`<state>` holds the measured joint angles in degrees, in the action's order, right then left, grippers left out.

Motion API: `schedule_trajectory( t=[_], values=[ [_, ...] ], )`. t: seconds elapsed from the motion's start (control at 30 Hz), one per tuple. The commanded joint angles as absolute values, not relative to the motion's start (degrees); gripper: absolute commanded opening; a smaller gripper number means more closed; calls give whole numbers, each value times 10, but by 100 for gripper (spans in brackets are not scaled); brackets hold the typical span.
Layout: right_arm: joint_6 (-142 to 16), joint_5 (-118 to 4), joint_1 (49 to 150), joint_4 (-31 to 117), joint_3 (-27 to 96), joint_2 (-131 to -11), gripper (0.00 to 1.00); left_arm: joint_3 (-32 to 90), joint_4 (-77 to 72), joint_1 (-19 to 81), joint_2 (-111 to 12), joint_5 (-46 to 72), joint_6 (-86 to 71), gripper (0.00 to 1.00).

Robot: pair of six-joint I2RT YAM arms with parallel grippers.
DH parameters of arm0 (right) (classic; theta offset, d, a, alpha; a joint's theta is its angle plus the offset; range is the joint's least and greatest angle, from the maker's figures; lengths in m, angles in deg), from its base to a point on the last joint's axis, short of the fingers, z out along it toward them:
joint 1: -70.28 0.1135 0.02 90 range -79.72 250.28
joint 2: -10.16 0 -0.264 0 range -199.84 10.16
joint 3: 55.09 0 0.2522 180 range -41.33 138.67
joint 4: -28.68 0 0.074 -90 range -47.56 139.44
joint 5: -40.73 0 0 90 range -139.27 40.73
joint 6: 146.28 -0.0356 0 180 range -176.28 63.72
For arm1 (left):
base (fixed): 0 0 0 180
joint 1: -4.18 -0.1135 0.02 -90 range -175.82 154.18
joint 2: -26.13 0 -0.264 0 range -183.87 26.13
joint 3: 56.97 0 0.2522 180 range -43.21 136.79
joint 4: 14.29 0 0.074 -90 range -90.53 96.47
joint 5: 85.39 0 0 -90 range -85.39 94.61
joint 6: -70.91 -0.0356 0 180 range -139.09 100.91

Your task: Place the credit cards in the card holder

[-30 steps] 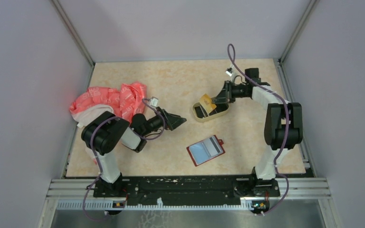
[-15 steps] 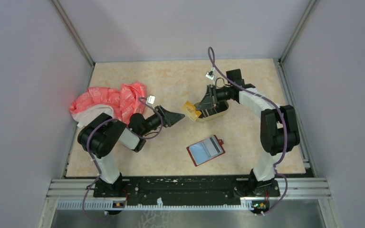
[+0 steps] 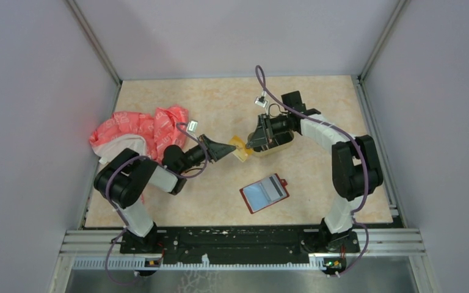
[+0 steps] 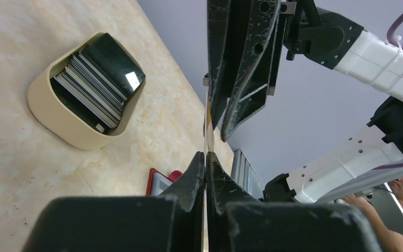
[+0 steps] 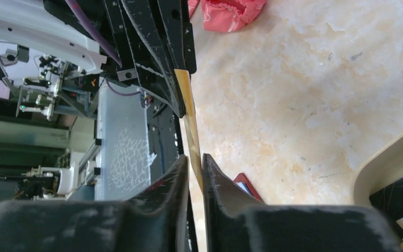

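Observation:
A gold-tan credit card (image 3: 239, 148) hangs in the air between both grippers, left of the tan tray (image 3: 284, 146). My left gripper (image 3: 231, 149) is shut on its left end; in the left wrist view the card (image 4: 208, 121) shows edge-on, pinched at the tips (image 4: 205, 155). My right gripper (image 3: 249, 145) holds the other end; in the right wrist view the card (image 5: 189, 115) lies against one finger of the barely parted jaws (image 5: 195, 157). The red card holder (image 3: 264, 193) lies open on the table, a light-blue card inside. More credit cards (image 4: 97, 79) stand in the tray (image 4: 47, 115).
A red-and-white cloth bag (image 3: 140, 131) lies at the left, behind my left arm. The oval tray stands beneath my right gripper. The enclosure's grey walls ring the table, and the metal rail (image 3: 238, 241) with both arm bases runs along the near edge.
My right gripper carried the gold card left out of the tray. My left gripper shut on the card's free end.

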<state>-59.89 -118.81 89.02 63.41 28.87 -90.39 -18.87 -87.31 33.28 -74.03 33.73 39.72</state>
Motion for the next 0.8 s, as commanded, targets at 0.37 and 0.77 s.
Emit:
schedule_trajectory(
  t=[0.37, 0.77],
  values=[
    [-331, -1164, 979, 795, 339, -842, 68, -311, -999, 325, -571, 384, 318, 0],
    [-313, -1193, 1023, 815, 353, -845, 0, -307, -830, 325, -446, 426, 259, 20]
  ],
)
